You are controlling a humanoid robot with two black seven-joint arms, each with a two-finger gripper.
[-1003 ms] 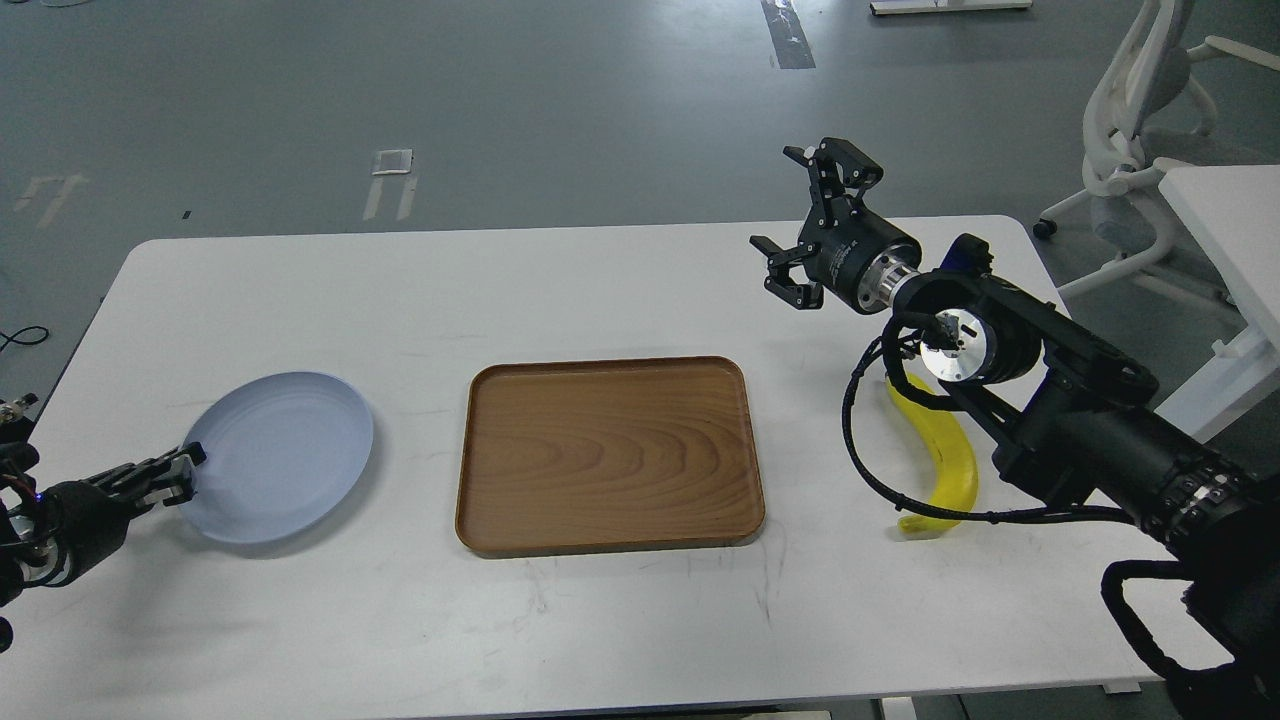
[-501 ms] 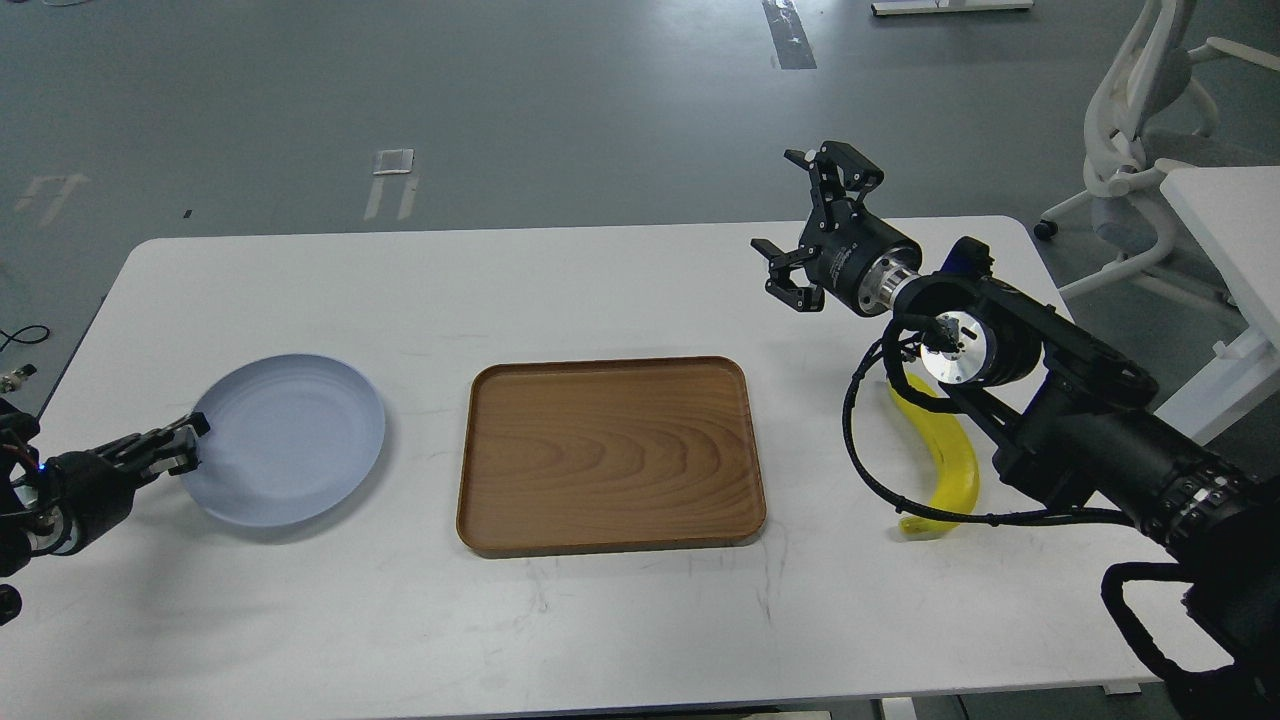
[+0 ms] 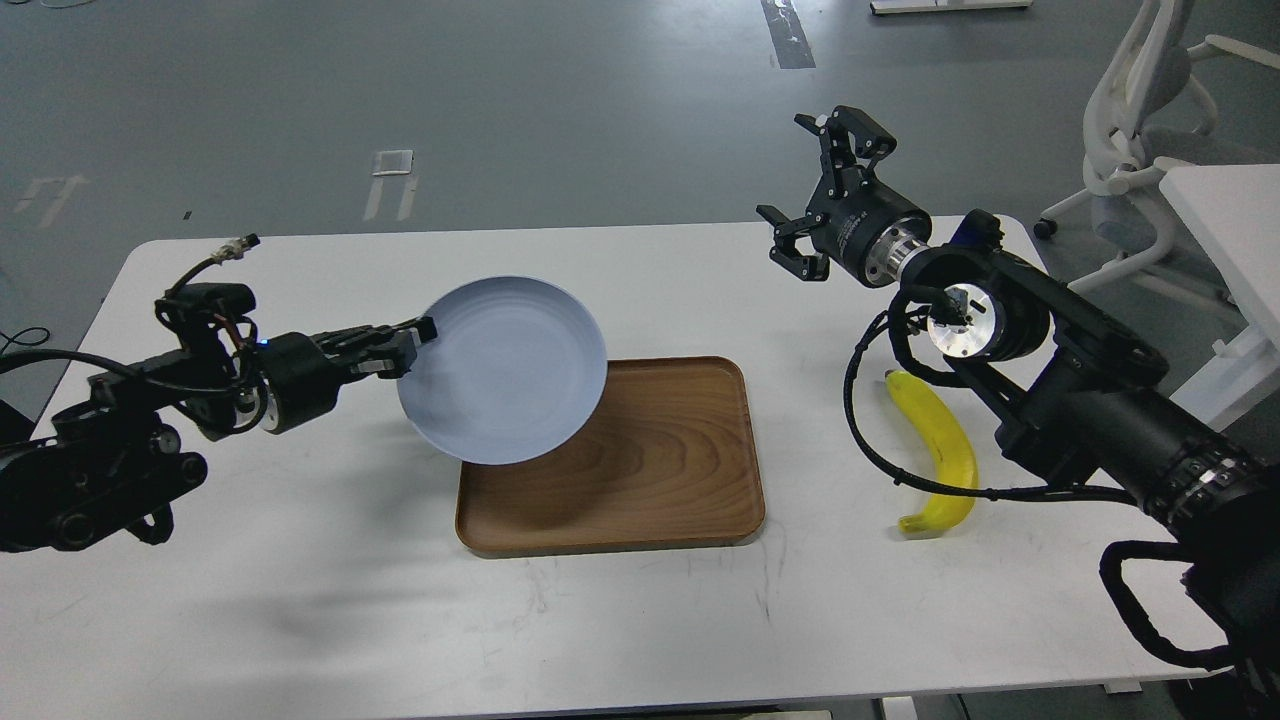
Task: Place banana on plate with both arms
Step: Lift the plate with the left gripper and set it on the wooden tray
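Note:
The pale blue plate (image 3: pixel 505 370) is held in the air, tilted toward me, over the left end of the brown wooden tray (image 3: pixel 640 470). My left gripper (image 3: pixel 408 345) is shut on the plate's left rim. The yellow banana (image 3: pixel 940 450) lies on the white table at the right, partly crossed by my right arm's black cable. My right gripper (image 3: pixel 815 190) is open and empty, raised above the table's far right part, up and left of the banana.
The white table (image 3: pixel 300 580) has its edges at the front and right. A white office chair (image 3: pixel 1140 110) and a second white table (image 3: pixel 1230 230) stand at the far right, off the table.
My left arm has lifted the plate off the table and carried it right, over the tray's left end. My right gripper has risen slightly; the banana has not moved.

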